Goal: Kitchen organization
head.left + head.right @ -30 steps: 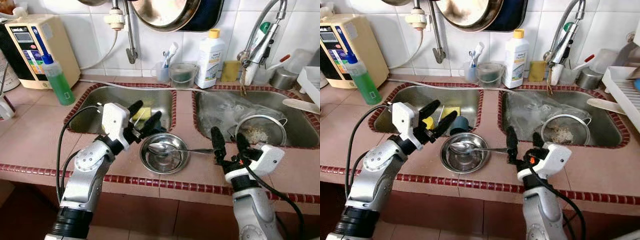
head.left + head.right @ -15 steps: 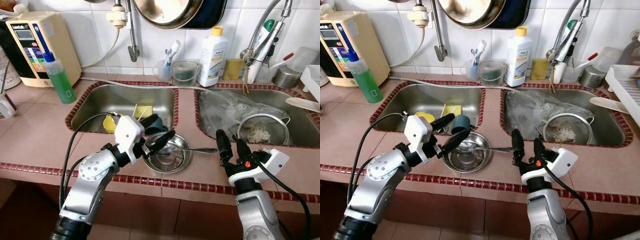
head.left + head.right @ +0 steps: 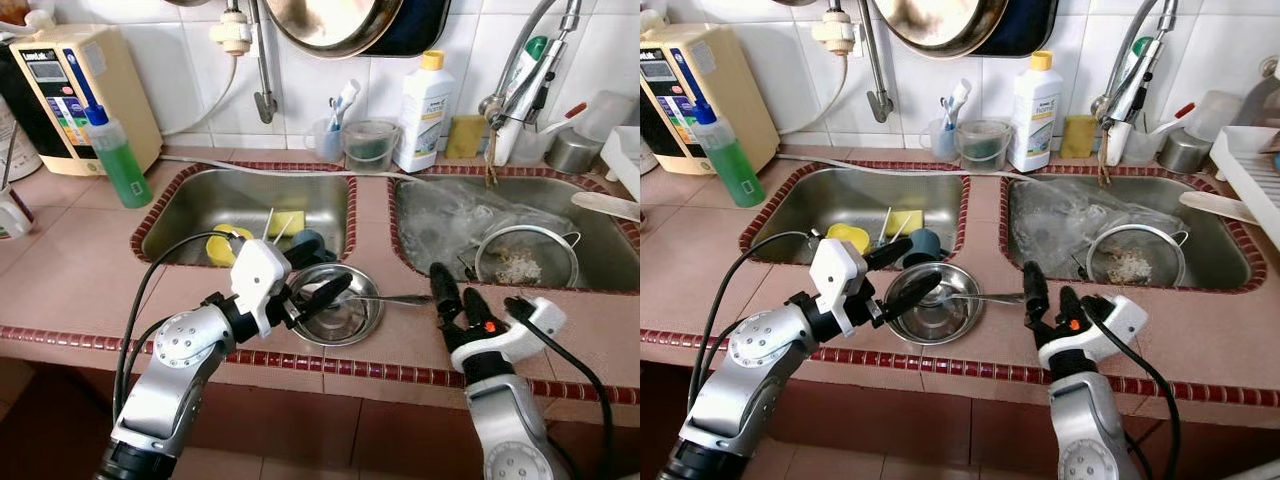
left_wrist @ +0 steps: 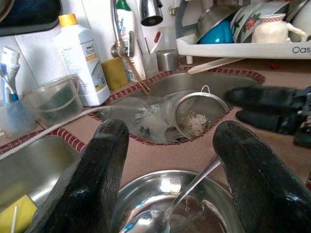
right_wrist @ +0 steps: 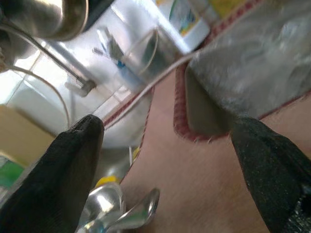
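Near the surface's front edge, the open left gripper (image 3: 318, 281) hovers above the steel bowl (image 3: 340, 318), while the open right gripper (image 3: 455, 297) waits by the spoon (image 3: 385, 299) handle.

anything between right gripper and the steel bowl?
Just the spoon: its handle runs from the steel bowl across bare counter toward the right gripper, seen in the left eye view. Otherwise bare tile.

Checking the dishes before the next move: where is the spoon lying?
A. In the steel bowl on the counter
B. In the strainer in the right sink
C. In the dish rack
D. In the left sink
A: the spoon rests in the steel bowl on the counter between the sinks, handle over its rim.
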`<state>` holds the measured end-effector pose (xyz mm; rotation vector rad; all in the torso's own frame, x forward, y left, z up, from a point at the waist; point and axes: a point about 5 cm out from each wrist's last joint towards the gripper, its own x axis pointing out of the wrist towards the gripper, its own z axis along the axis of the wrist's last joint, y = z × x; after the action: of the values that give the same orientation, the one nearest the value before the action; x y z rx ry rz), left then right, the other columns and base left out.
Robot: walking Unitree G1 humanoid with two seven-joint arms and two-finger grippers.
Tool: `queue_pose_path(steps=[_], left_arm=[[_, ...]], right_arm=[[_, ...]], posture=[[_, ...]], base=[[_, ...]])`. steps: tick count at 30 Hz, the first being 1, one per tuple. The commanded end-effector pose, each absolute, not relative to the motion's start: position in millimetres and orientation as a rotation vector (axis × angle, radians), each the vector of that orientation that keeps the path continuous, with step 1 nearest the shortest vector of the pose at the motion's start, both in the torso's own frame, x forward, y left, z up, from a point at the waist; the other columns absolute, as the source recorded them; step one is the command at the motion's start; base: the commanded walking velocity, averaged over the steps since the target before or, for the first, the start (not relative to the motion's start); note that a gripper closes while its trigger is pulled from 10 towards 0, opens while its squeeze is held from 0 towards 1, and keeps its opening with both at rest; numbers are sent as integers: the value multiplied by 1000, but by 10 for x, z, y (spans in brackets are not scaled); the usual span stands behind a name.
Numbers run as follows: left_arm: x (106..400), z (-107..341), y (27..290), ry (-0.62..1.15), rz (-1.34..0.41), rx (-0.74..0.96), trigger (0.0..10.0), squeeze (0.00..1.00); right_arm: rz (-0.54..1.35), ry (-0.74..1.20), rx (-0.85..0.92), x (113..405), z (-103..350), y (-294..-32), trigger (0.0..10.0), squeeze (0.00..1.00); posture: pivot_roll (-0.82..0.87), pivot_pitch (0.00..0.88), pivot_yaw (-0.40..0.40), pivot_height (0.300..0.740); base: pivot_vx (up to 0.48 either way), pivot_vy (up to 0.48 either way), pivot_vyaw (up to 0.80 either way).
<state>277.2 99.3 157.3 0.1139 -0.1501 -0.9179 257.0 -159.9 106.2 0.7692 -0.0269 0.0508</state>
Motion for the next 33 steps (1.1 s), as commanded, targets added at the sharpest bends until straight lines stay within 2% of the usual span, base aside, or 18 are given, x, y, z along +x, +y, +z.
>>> queue_pose_path(steps=[1, 6, 11, 17, 29, 33], left_arm=[[2765, 1622, 977, -157, -929, 127, 10000, 0], [2771, 1658, 984, -159, -927, 124, 10000, 0], [2763, 1679, 977, -162, -923, 120, 10000, 0], [2736, 1693, 977, -164, -904, 106, 10000, 0], [2697, 1727, 1023, -156, -905, 105, 10000, 0], [2651, 1716, 1022, -145, -945, 100, 10000, 0]], right_arm=[[63, -51, 874, 2676, 1147, -1482, 10000, 0], [86, -28, 954, 2850, 1215, -1400, 10000, 0], [75, 14, 999, 2878, 1173, -1353, 10000, 0], [103, 69, 982, 2783, 1081, -1264, 10000, 0], [87, 124, 994, 2449, 1100, -1337, 10000, 0], [95, 134, 988, 2420, 1086, -1336, 10000, 0]], posture=[[-211, 9, 84, 740], [-200, 13, 81, 740], [-193, 14, 76, 740], [-187, 24, 72, 740], [-190, 55, 68, 740], [-193, 62, 69, 740]], base=[[0, 0, 0], [0, 0, 0], [0, 0, 0], [0, 0, 0], [0, 0, 0], [0, 0, 0]])
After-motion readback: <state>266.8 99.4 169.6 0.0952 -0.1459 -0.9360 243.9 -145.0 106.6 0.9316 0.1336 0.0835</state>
